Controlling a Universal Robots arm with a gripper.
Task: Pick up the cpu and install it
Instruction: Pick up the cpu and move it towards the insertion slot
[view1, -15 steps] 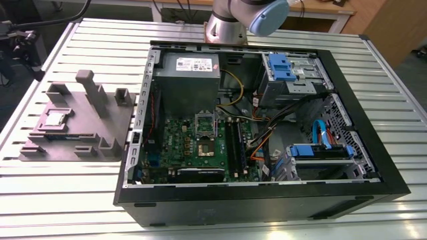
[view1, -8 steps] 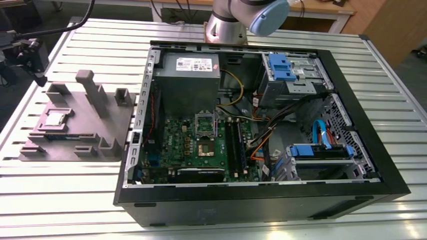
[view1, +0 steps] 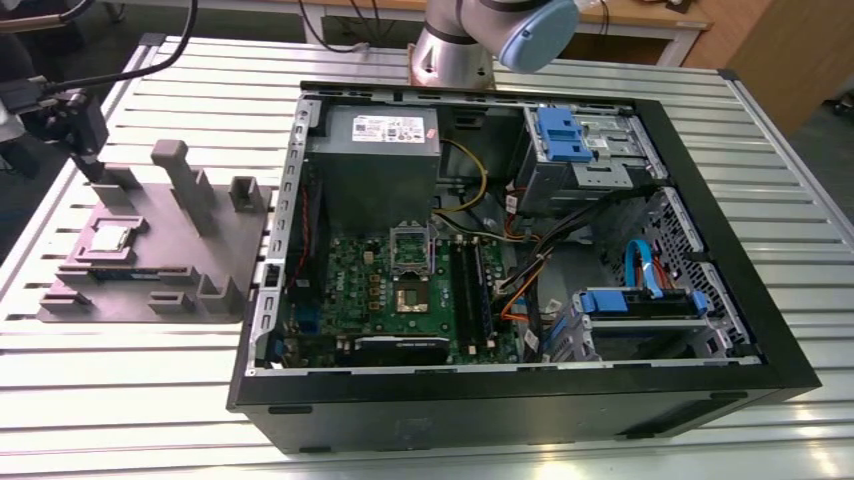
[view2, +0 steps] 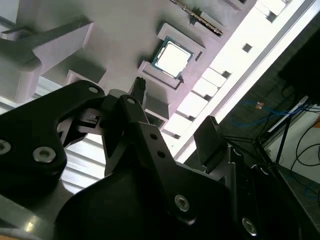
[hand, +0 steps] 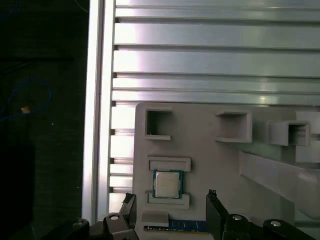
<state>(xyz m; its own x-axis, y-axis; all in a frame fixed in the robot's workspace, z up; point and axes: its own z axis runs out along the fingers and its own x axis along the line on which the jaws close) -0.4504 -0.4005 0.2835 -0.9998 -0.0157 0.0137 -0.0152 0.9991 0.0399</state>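
Exterior view first: finds the cpu (view1: 107, 238) lying flat in its recess on the grey fixture block (view1: 160, 252), on the exterior view's left, well apart from the open computer case (view1: 534, 410). Puts the gripper (view1: 91, 165) just above that block, partly open and holding nothing. Confirms as much in both wrist views, with fingers (hand: 129, 202) part-way apart and the cpu showing between and beyond them, untouched. Judges the task barely begun: no grasp, no lift, and the socket (view1: 411, 297) on the green motherboard (view1: 360, 265) bare.
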